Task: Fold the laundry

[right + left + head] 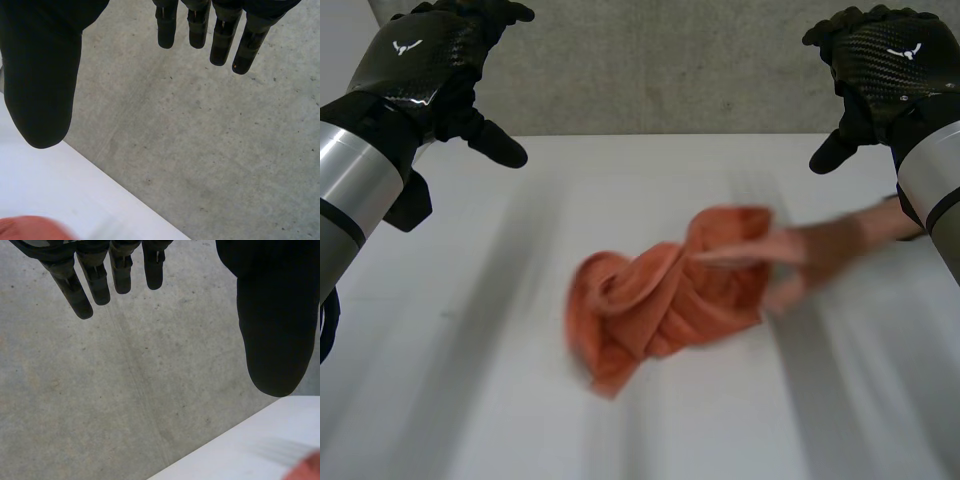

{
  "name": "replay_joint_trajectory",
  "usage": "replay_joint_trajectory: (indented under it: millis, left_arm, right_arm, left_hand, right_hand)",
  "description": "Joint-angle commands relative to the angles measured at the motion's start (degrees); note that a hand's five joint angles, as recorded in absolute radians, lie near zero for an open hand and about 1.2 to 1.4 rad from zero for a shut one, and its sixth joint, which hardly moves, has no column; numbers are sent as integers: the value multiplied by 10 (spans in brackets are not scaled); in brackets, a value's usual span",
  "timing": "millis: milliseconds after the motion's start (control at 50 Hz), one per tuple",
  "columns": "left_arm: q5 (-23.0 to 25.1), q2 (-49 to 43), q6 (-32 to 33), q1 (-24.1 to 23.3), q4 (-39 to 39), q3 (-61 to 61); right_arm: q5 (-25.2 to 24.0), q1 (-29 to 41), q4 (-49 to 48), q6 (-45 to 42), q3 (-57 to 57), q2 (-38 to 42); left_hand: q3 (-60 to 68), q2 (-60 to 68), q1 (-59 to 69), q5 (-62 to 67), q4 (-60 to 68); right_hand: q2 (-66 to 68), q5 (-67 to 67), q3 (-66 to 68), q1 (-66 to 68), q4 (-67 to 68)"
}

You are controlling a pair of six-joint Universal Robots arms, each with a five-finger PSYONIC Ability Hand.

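Orange cloth [660, 305] lay crumpled mid-frame on the white table [460, 400], a person's hand [820, 250] at its right edge. The left hand [425, 55], upper left, and right hand [890, 60], upper right, hung spread and empty; folding apparently not begun.

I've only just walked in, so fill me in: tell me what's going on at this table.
A person's hand reaches in from the robot's right side to the edge of a crumpled orange cloth lying in the middle of the white table. It is too blurred to tell whether it is gripping the cloth. The robot's left hand and right hand are raised near the table's far edge, fingers straight, holding nothing. The cloth is bunched up and not yet folded.
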Motion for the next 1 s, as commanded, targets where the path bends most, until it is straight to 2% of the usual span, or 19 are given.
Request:
replay_joint_trajectory:
  millis: [20,180,340,500,640,720,880,960,1000]
  left_arm:
    - [0,0,1,0,0,-1]
    - [-1,-2,1,-2,0,-1]
    - [-1,-7,1,-4,-18,5]
    - [-2,-2,14,-9,-105,1]
    - [-6,-20,96,-11,-132,-61]
    - [-8,-60,166,-5,-132,-123]
    - [-2,-164,181,-8,-83,-155]
    - [-6,-219,185,-10,-47,-146]
    - [-9,-249,187,-11,-35,-136]
  right_arm:
    - [-1,0,-2,1,0,0]
    - [-21,0,-3,2,-2,1]
    - [-86,-9,16,-2,-13,6]
    - [-101,-11,158,-40,-46,44]
    - [-116,2,259,-48,-52,121]
    - [-144,10,259,-22,-36,164]
    - [-148,18,167,50,11,254]
    - [-140,19,94,63,34,279]
    - [-121,24,58,67,42,289]
  left_hand:
    - [-16,-13,-13,-21,-13]
    - [-16,-13,-13,-21,-13]
    - [-1,2,2,-6,2]
    - [4,7,7,-1,7]
    - [6,9,9,0,8]
    - [19,22,22,14,22]
    - [33,35,36,27,35]
    - [98,101,101,93,101]
    - [167,170,170,162,170]
  right_hand:
    - [-14,-30,-19,-2,-29]
    - [-14,-30,-19,-2,-29]
    - [-14,-30,-19,-2,-29]
    - [-14,-30,-19,-2,-29]
    - [7,-9,2,19,-8]
    - [7,-9,2,19,-8]
    - [34,17,29,46,18]
    - [134,118,130,147,119]
    - [282,266,277,294,267]
